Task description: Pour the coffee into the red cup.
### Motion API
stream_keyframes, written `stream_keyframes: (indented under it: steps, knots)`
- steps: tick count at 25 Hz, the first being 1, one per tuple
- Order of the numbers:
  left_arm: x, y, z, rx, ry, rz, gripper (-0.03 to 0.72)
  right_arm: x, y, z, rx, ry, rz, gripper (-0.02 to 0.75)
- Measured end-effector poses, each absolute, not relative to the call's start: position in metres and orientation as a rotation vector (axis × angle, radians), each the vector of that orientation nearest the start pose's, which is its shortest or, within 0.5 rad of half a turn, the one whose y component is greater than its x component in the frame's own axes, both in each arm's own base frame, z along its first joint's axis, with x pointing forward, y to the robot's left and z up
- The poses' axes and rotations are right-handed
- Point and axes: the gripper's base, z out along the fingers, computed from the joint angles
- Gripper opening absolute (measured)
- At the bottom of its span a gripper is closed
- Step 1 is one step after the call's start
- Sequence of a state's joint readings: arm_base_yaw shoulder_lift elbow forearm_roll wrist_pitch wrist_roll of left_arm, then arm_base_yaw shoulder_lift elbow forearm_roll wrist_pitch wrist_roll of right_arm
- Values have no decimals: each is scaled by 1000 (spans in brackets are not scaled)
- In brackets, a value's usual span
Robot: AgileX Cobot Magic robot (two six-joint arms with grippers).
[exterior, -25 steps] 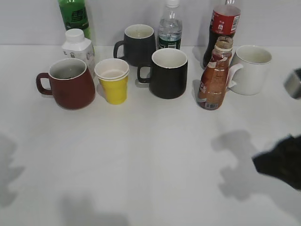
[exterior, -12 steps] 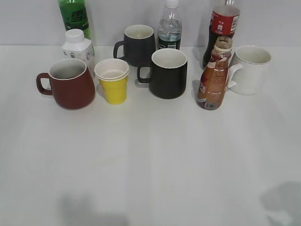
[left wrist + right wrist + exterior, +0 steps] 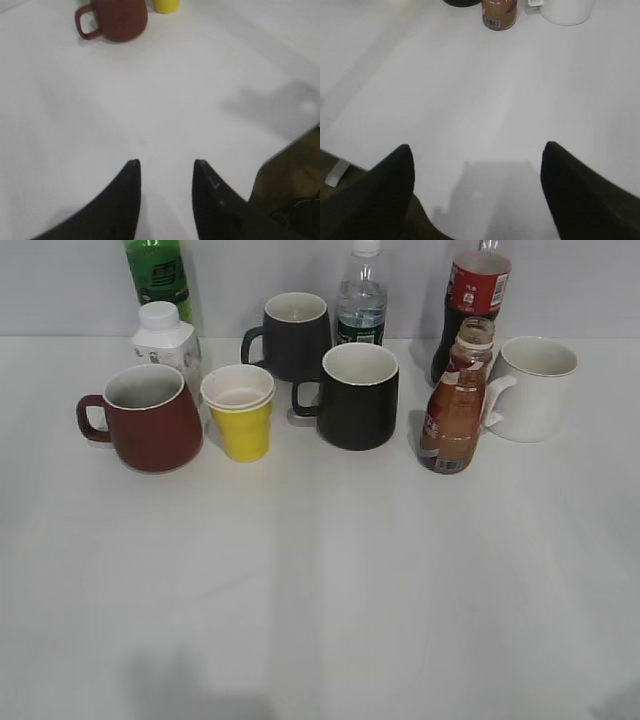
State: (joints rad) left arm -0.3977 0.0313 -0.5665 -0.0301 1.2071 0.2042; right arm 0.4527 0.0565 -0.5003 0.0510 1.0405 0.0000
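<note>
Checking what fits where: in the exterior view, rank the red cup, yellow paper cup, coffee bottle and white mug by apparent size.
1. Red cup, the bulkiest.
2. White mug and coffee bottle look close: the bottle is taller, the mug wider; no clear ranking.
3. Yellow paper cup, the smallest.

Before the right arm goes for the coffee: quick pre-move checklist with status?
1. Coffee upright, cap off: ok.
2. Red cup upright, mouth unobstructed: ok.
3. Right gripper open, empty: ok.
4. Left gripper open, empty, back from the cup: ok.
5. Room around the bottle: not ok; white mug sits right beside it, cola bottle close behind.
6. Whether the red cup is empty: cannot tell.
</note>
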Motion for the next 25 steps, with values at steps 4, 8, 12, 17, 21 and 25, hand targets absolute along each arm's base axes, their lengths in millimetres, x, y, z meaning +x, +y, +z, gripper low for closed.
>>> stream_keyframes:
  steps: [4, 8, 12, 17, 21, 25]
  knots:
    - [-9, -1, 285, 627, 2005, -175, 271, 4, 4, 279, -533, 2022, 263, 592]
    - [-4, -3, 282, 608, 2002, -194, 271, 4, 3, 279, -549, 2016, 241, 592]
    - [-3, -4, 283, 599, 2002, -202, 271, 4, 3, 279, -553, 2015, 236, 592]
    - [-3, -4, 283, 599, 2001, -202, 269, 4, 3, 279, -553, 2015, 236, 590]
    - [-3, -4, 283, 599, 2000, -202, 267, 4, 3, 279, -553, 2014, 236, 589]
    - [-3, -4, 283, 599, 2000, -202, 265, 4, 3, 279, -554, 2014, 235, 589]
